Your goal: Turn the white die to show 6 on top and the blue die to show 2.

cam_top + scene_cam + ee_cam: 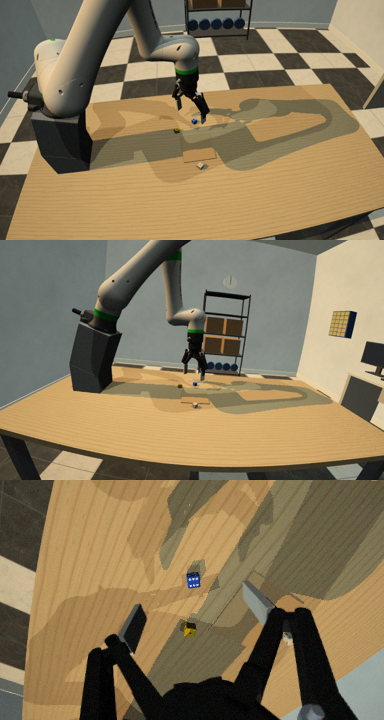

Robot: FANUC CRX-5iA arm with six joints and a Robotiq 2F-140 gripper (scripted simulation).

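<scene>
One blue die [193, 121] [194, 384] [193, 580], six pips on its upper face as seen from the wrist, resting on the table [181, 203] [181, 435] [80, 545] off the mat, beyond the mat's edge farthest from the white die. One white die [200, 166] [195, 405] [287, 638], also on the table, near the opposite edge of the mat; a single pip on top. One yellow die [176, 130] [180, 385] [190, 629], on the table near a corner of the mat, apart from the blue die; upper face, a single pip. One mat [199, 155] [195, 400] [287, 601], thin, wood-toned, lying flat, partly in shadow. One end effector [191, 113] [193, 374] [192, 601], black with grey pads, fingers spread wide, nothing between them, held above the table near the blue die. One arm [87, 56] [141, 273], pale with green bands, mounted on a dark pedestal [59, 141] [84, 364].
</scene>
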